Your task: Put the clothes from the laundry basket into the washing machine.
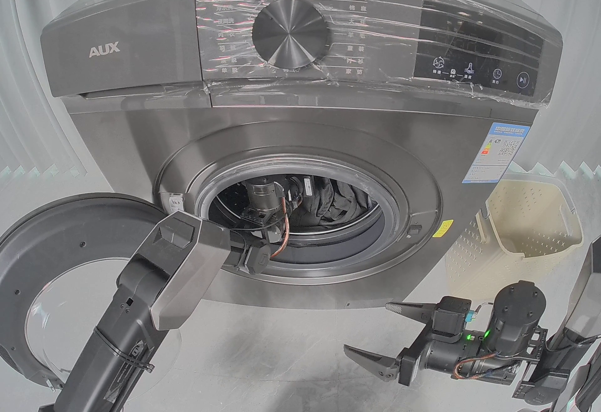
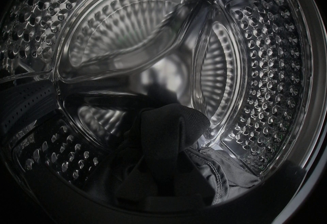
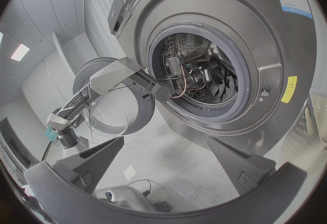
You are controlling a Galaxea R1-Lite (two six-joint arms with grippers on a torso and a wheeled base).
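Head view, lower right of the frame: the right gripper (image 1: 369, 332) is hanging with its two dark wedge-shaped fingers (image 1: 407, 309) spread wide apart. They are gripping nothing and touching nothing, and the pale grey floor (image 1: 282, 357) is showing between them. The right wrist view is showing the same fingers (image 3: 98, 156) standing far apart and bare, pointing toward the machine's round opening. The right arm (image 1: 582, 307) is running off at the lower right corner of the head view. It is passing below the cream perforated plastic laundry basket (image 1: 532, 225), which is standing at the right side of the frame, close beside the washer's flank.

The left gripper (image 3: 206, 79) is sitting inside the round opening at the centre of the head view. It is almost closed, most likely on a piece of clothing, and it is lying in shadow against the heap. Dark grey crumpled clothes (image 1: 332, 203) are lying piled at the bottom of the perforated stainless steel drum (image 2: 272, 64), and in the left wrist view one black fold is rising close before the camera. The left arm (image 1: 156, 282) is stretching from the lower left of the head view up into the big grey metal front-loading washing machine (image 1: 300, 119). The round dark door with a glass window (image 1: 62, 244) is standing swung fully open at the left edge of the frame.
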